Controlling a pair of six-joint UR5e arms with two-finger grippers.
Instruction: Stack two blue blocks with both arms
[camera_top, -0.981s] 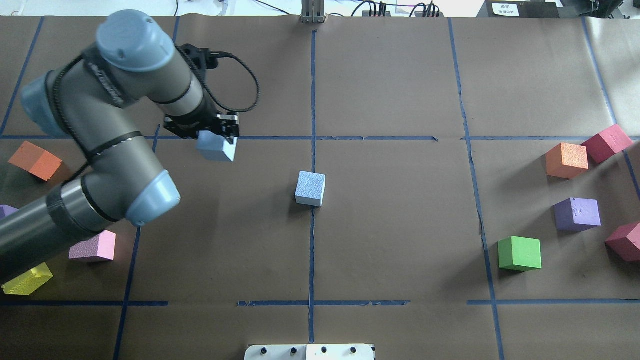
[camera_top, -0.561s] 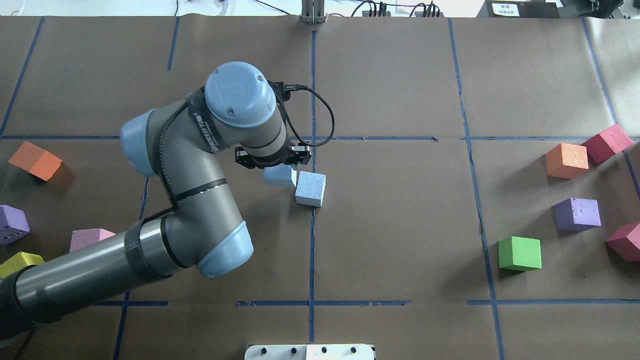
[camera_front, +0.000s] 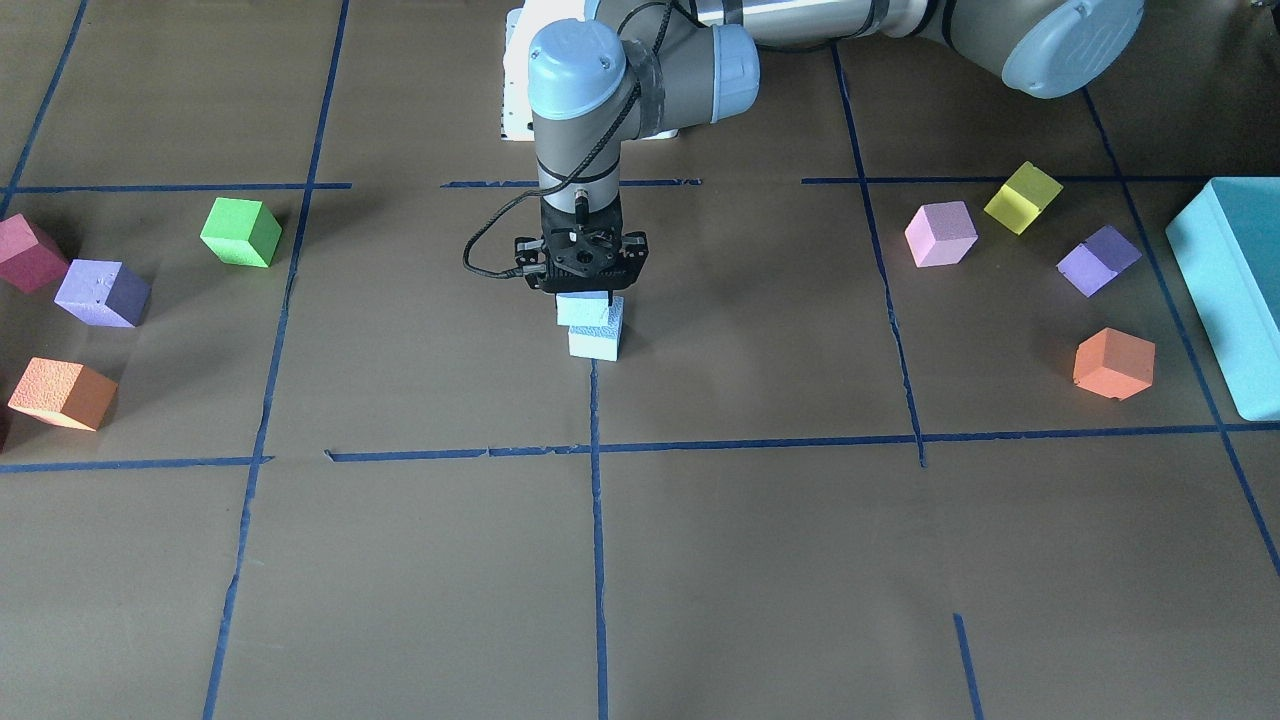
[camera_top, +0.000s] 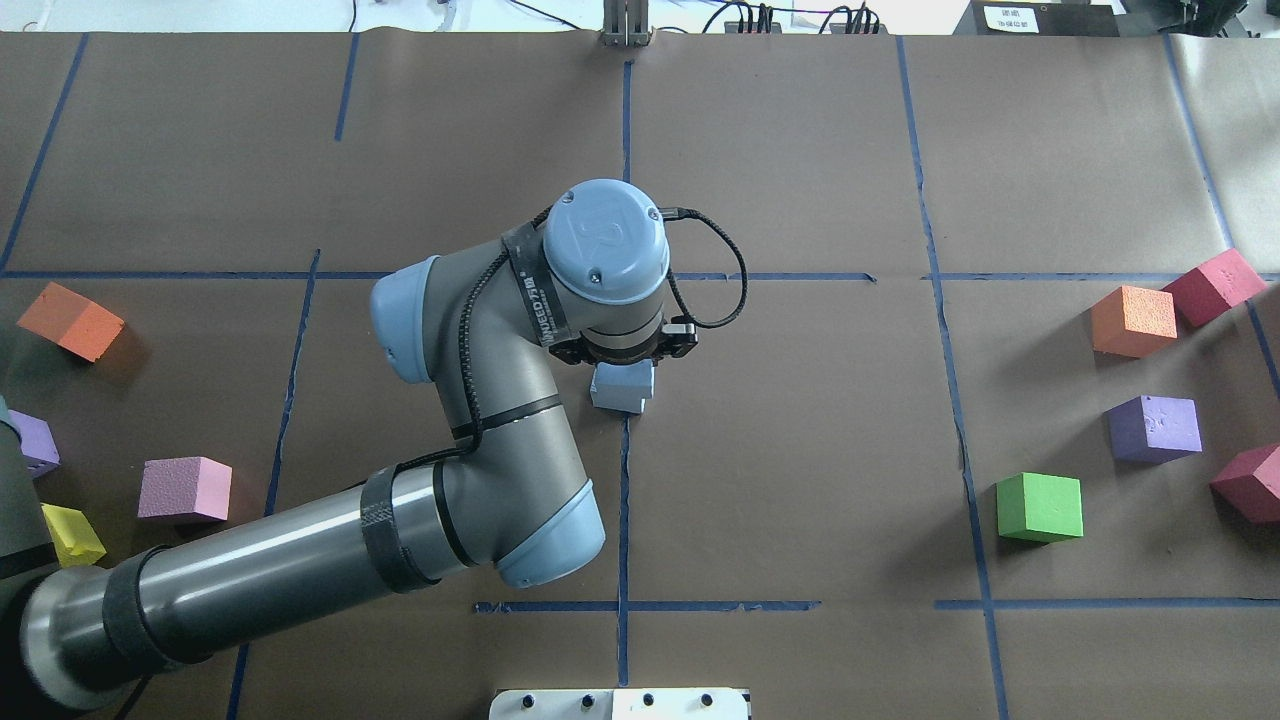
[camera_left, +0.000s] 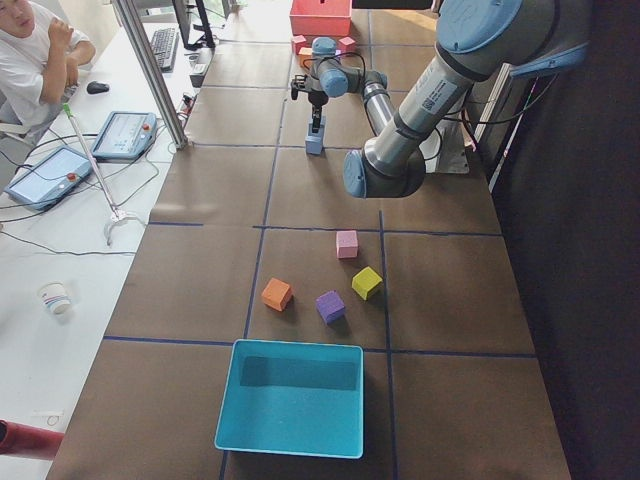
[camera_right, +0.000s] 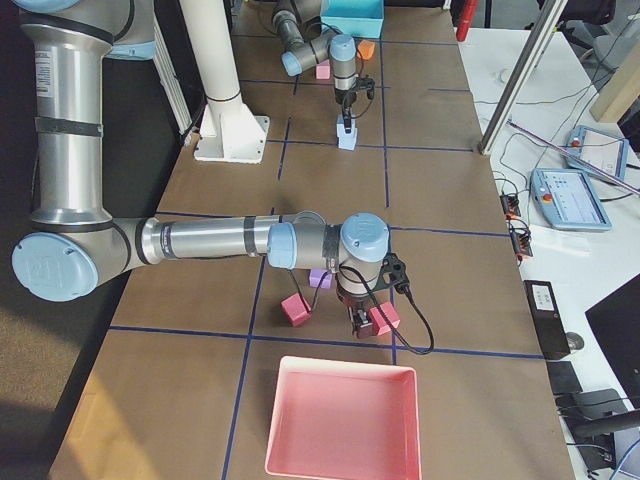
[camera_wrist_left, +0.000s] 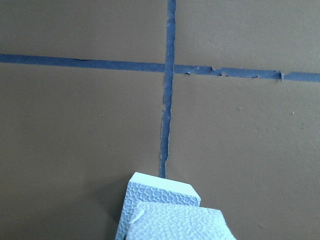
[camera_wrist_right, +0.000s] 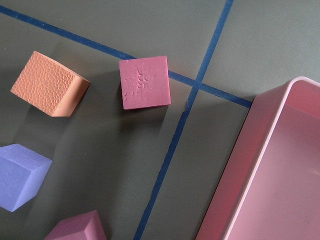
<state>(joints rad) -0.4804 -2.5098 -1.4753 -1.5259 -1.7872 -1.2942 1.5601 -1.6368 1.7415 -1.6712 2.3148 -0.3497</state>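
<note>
My left gripper (camera_front: 583, 292) is shut on a light blue block (camera_front: 582, 309) at the table's middle. It holds that block directly over the second blue block (camera_front: 597, 342), slightly offset, and the two appear to touch. In the overhead view the left wrist hides most of the held block (camera_top: 626, 377), and the lower block (camera_top: 614, 403) peeks out below it. The left wrist view shows the held block (camera_wrist_left: 177, 224) over the lower one (camera_wrist_left: 161, 193). My right gripper (camera_right: 359, 321) hangs low beside a red cube (camera_right: 383, 319) near the pink tray; I cannot tell whether it is open or shut.
Green (camera_top: 1040, 507), purple (camera_top: 1155, 428), orange (camera_top: 1133, 320) and red (camera_top: 1213, 284) cubes lie on the right. Orange (camera_top: 70, 320), pink (camera_top: 185, 489), purple and yellow cubes lie on the left. A teal box (camera_front: 1228, 290) and a pink tray (camera_right: 343, 420) stand at the table's ends.
My left arm has swung right with the blue block, from the left half to directly over the second blue block at the centre, and has lowered it.
</note>
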